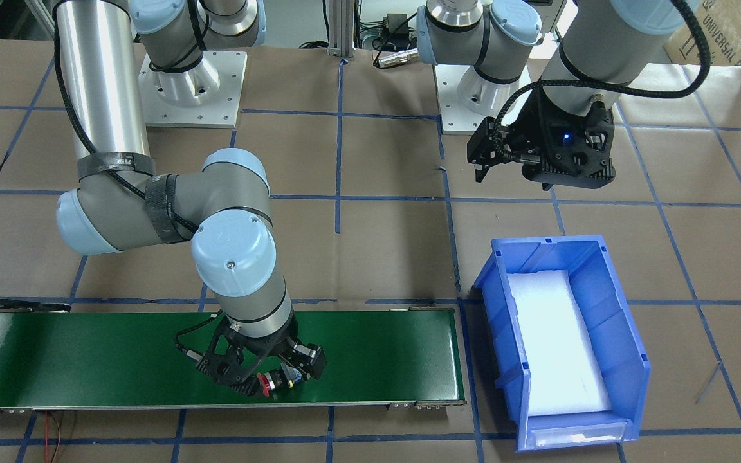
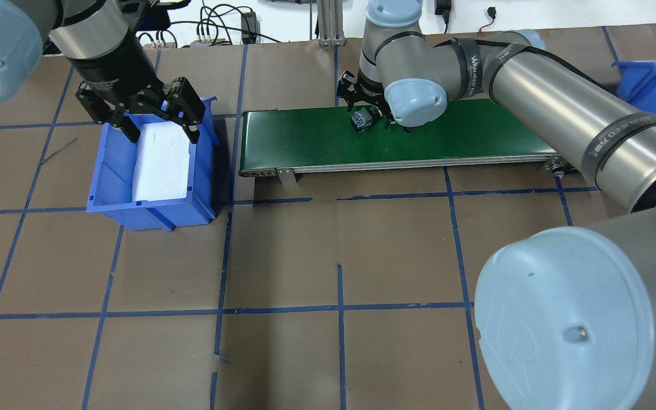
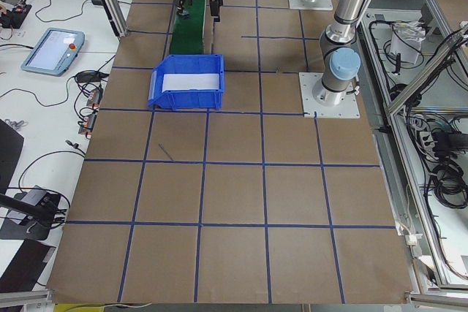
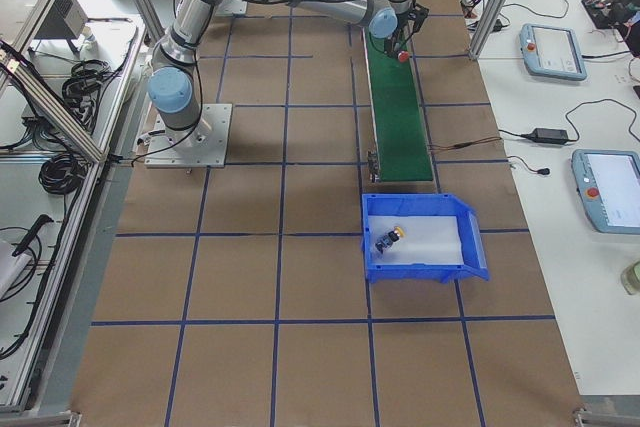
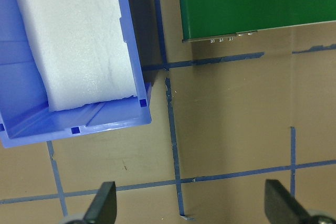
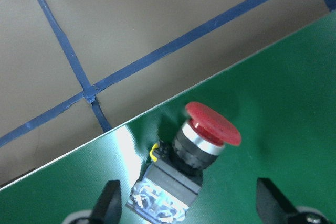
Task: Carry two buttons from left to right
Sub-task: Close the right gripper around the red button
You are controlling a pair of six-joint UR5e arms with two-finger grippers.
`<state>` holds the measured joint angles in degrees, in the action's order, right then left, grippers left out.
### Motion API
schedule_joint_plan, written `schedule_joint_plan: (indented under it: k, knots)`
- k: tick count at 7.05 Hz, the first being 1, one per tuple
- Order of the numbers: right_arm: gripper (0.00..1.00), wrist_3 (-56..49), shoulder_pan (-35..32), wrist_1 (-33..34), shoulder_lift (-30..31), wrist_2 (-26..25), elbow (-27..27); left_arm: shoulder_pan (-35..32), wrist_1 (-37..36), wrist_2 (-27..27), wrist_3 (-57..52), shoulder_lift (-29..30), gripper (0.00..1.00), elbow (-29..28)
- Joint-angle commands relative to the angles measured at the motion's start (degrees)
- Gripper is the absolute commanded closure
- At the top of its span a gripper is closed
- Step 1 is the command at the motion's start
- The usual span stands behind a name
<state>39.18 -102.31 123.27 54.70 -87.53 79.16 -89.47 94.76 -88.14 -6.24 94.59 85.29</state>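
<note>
Green conveyor belt point(image 1: 87, 360) carries the red mushroom-capped push-button point(image 6: 195, 142) on its side between the spread fingers of the right gripper point(image 6: 189, 205), seemingly touching neither. The left gripper point(image 5: 191, 203), also parted, hangs near the blue plastic bin point(image 5: 134, 61).

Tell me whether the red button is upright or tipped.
Tipped: the button lies sideways on the belt, cap and body both showing.

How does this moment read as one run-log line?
right gripper: open around red button on green belt | left gripper: open, near left blue bin | yellow button: in right blue bin
</note>
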Motion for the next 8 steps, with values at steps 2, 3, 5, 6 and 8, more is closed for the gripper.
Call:
schedule_joint_plan:
  k: [2, 3, 5, 6, 8]
  knots:
    - [0.58, -4.4, 0.2, 0.3, -1.4, -0.2, 0.2, 0.4, -0.1, -0.1, -0.6, -0.2, 0.0, -0.4]
    - [0.81, -6.5, 0.2, 0.2, -1.4, -0.4, 0.1, 0.4, -0.1, -0.1, -0.7, 0.1, 0.0, -0.6]
    - [0.88, -11.5, 0.9, -0.5, -0.9, -0.3, -0.1, 0.9, 0.3, -0.1, -0.7, -0.5, 0.0, -1.4]
    - [0.89, -15.6, 1.6, -0.7, -0.7, -0.5, -0.1, 1.3, 0.3, 0.2, -0.6, 0.5, 0.0, -2.6]
    - [0.89, -30.8, 4.1, -3.3, 0.8, -4.6, 0.0, 1.1, 1.1, 0.1, -0.7, 0.6, 0.0, -2.8]
